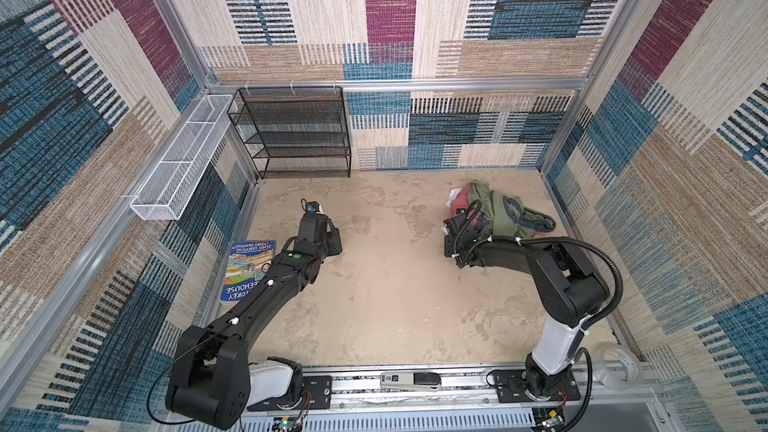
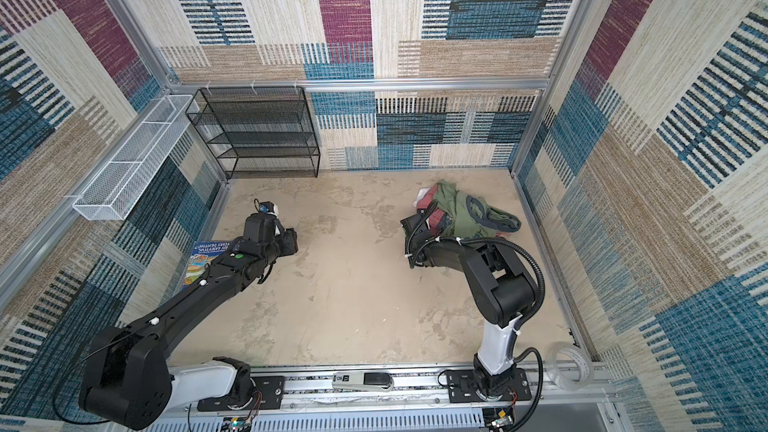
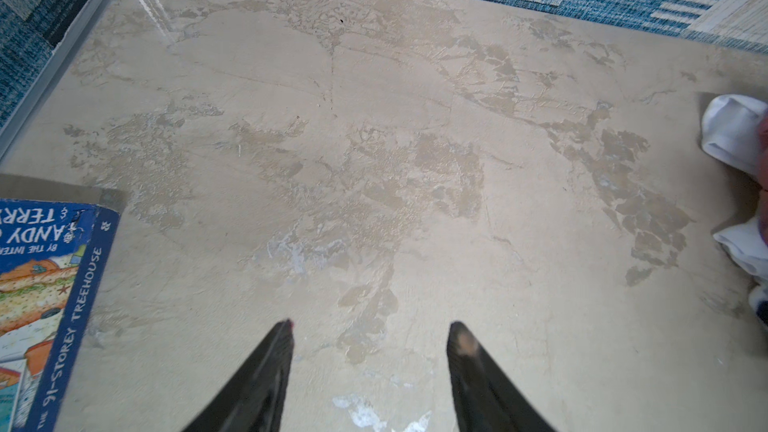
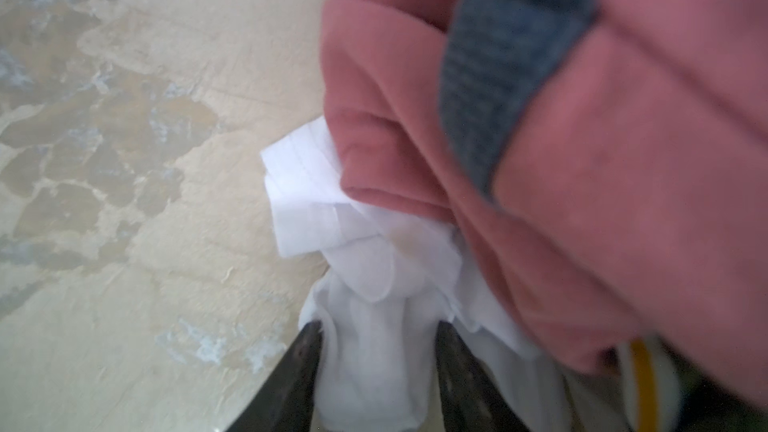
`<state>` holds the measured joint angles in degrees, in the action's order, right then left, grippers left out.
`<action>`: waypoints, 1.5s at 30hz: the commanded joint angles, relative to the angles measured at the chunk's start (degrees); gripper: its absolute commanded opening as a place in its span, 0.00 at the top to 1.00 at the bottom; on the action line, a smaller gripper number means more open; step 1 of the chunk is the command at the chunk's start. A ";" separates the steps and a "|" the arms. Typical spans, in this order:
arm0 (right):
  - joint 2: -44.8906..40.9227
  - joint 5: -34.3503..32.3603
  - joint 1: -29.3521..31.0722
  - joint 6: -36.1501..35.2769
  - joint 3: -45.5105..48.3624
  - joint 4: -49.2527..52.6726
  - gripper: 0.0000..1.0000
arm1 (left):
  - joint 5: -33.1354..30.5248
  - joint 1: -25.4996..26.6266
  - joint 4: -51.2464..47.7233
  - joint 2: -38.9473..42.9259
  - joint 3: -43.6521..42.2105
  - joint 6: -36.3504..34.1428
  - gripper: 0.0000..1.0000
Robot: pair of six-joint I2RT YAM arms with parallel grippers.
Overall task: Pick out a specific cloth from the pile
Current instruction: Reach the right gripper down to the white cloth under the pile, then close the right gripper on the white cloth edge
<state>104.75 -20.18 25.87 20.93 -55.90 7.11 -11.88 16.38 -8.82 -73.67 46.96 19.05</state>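
Progress is early: cloth (image 4: 374,284) is reached but not yet out. It pokes from under the pink garment (image 4: 582,160) at the 9 o'clock edge of the pile (image 1: 498,209), which sits at 2 o'clock on the desk (image 1: 395,284). Right claw (image 4: 378,334) has a finger on each side of a white fold, fabric filling the gap; whether it bites firmly I cannot tell. Left claw (image 3: 370,332) stands apart and empty over the desk near 9 o'clock. Left to do, I judge: clamp, then draw the cloth free of the rest.
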 commanded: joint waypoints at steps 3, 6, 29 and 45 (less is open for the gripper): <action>1.30 -1.84 0.06 0.80 -0.96 -1.72 0.53 | -0.40 0.05 -0.34 -0.76 1.04 -1.38 0.38; 2.07 -2.03 0.02 0.79 -1.39 -2.10 0.60 | -0.53 0.05 -0.27 -0.84 1.23 -1.47 0.38; -19.24 2.52 -2.76 -1.19 -1.32 -0.24 1.00 | -0.05 0.04 -1.68 0.10 3.70 -1.64 0.39; -28.31 12.53 -8.68 -3.69 -10.15 4.64 1.00 | 0.59 0.02 -2.83 0.88 5.40 -1.12 0.40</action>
<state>77.30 -10.33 17.28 17.91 -64.51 12.01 -11.68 16.40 -11.33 -73.01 51.66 18.65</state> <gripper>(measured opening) 0.073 0.601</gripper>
